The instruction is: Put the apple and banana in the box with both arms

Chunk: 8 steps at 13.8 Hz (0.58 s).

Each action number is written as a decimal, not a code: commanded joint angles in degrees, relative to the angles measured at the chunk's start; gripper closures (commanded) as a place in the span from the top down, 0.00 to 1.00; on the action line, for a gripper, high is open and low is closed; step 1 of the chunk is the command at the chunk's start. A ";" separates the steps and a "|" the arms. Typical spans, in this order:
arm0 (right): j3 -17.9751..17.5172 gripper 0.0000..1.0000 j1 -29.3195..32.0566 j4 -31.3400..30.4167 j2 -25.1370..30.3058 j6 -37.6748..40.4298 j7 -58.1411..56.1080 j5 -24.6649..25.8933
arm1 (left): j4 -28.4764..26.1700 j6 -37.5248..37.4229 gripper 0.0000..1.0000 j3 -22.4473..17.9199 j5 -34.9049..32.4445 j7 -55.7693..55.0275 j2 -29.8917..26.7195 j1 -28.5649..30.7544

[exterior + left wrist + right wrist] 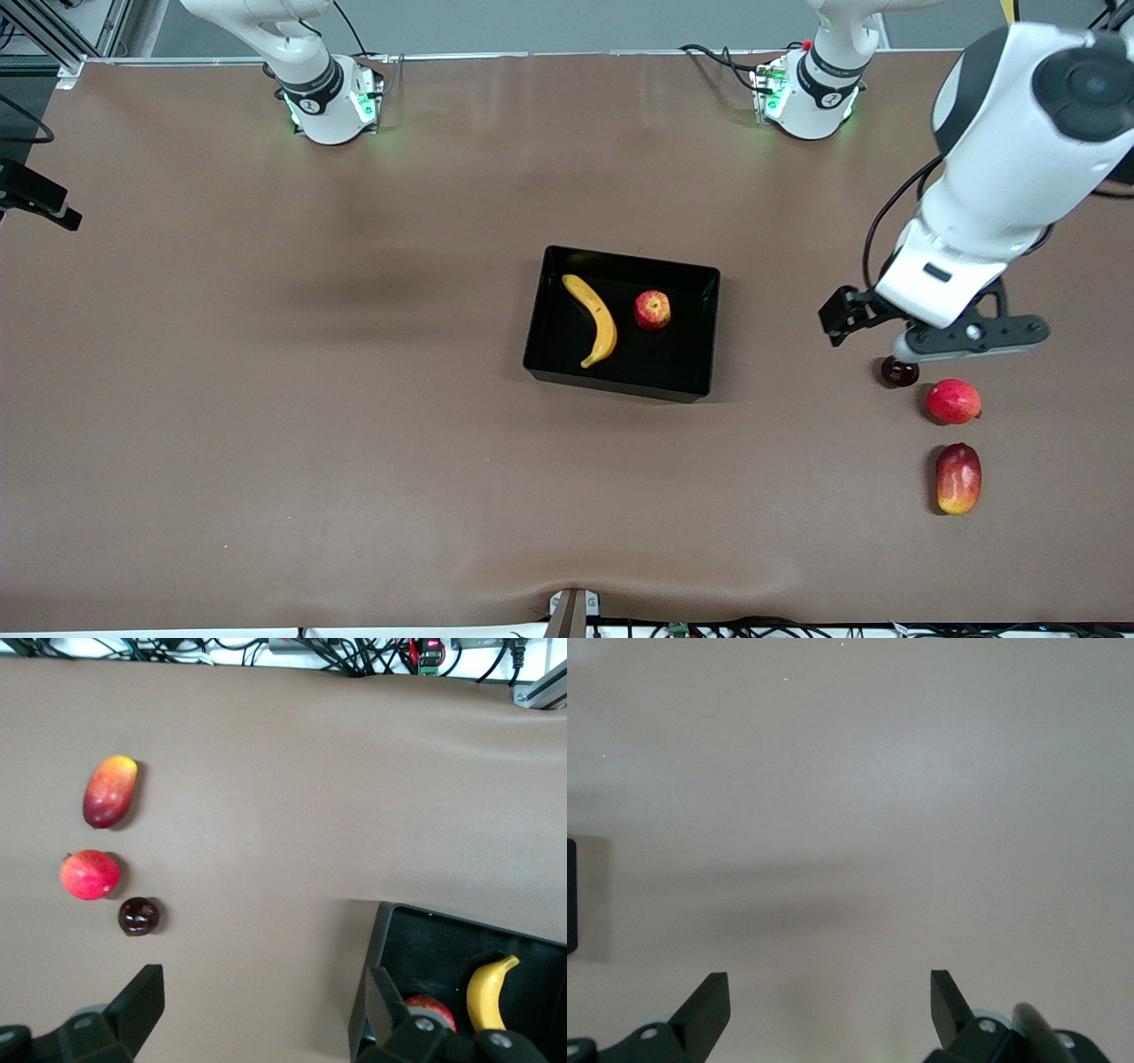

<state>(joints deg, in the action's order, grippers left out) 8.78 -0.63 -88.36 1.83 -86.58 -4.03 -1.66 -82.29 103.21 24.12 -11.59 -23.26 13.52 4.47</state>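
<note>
Mango (pixel 958 478) unlabelled, banana (pixel 594 319) and apple (pixel 652 310) in box (pixel 536 330)

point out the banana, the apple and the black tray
curved yellow banana (pixel 594 320), front view, mid-body
small red apple with yellow streaks (pixel 652 310), front view, top face
shallow glossy black plastic tray (pixel 617 380), front view, wall nearest the camera

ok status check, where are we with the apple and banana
Left tool open, empty, over bare table near three spare fruits. Right tool open, empty. Curved yellow banana and small red apple both in glossy black tray. Nothing obstructing.
</note>
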 commanded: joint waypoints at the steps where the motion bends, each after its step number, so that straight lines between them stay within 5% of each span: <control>1: -0.69 1.00 0.80 -0.50 0.72 0.19 0.60 0.78 | -1.47 -0.64 1.00 0.05 0.95 6.80 -3.67 2.99; 4: -0.69 1.00 0.80 -0.50 0.72 0.19 0.60 0.78 | -1.82 -5.11 1.00 -1.69 1.04 10.77 -7.18 3.01; 8: -0.69 1.00 0.98 -0.50 0.72 0.19 0.60 0.60 | -2.26 -9.42 1.00 -14.86 4.62 15.52 -10.44 -7.17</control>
<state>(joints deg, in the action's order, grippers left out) 8.79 -0.62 -88.38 1.83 -86.58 -4.03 -1.66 -82.58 95.05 14.68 -10.14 -10.18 5.77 1.23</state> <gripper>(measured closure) 0.000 0.000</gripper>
